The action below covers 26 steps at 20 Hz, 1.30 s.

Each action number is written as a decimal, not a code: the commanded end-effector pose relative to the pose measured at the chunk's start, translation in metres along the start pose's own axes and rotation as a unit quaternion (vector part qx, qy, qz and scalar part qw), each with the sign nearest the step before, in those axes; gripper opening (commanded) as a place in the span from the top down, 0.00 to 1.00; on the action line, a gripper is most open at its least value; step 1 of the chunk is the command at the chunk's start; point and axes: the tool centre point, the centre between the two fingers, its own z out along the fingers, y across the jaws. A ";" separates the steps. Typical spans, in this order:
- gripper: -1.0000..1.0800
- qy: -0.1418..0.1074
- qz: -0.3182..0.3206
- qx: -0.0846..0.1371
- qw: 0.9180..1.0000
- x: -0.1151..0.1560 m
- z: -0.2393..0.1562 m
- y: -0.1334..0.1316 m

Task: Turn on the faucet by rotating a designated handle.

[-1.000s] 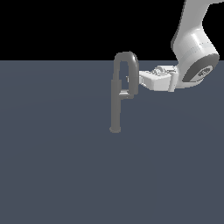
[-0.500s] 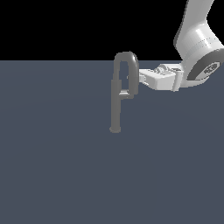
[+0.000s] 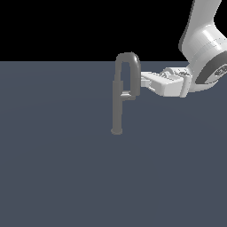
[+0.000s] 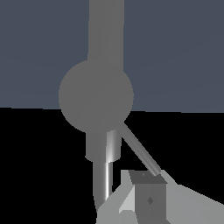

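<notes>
Gripper reaching in at the faucet

The gripper (image 3: 144, 82), jaw state unreadable, is sitting at three o'clock of the faucet (image 3: 118, 106), beside the handle (image 3: 128, 96); pushing on, it risks hitting the spout instead.

Tall thin grey metal faucet (image 3: 118, 106) upright on a flat dark blue-grey floor (image 3: 57, 173), round foot at the bottom, arched gooseneck spout at the top curving over and down on the exterior view's right. Short grey bar handle (image 3: 128, 96) sticking out sideways from the post, at about mid-height. White robot arm (image 3: 205, 44) reaching in from the exterior view's right, its white gripper (image 3: 143, 82) level with the spout's descending end, just beside it. Gap between the fingers not visible.
</notes>
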 end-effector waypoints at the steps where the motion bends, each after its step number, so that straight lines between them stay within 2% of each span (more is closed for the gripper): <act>1: 1.00 0.000 0.000 0.000 1.000 0.000 0.000 0.000; 8: 1.00 -0.003 0.011 0.000 1.000 0.035 0.000 0.026; 9: 1.00 -0.003 0.011 0.000 1.000 0.035 0.000 0.026; 10: 1.00 0.001 -0.010 -0.003 1.000 0.011 0.000 0.014; 17: 1.00 -0.003 0.011 0.000 1.000 0.063 0.000 0.028; 18: 1.00 -0.003 0.011 0.000 1.000 0.063 0.000 0.028; 19: 1.00 0.000 -0.013 -0.005 1.000 0.032 0.000 0.017; 26: 1.00 -0.003 0.005 -0.001 1.000 0.075 0.000 0.017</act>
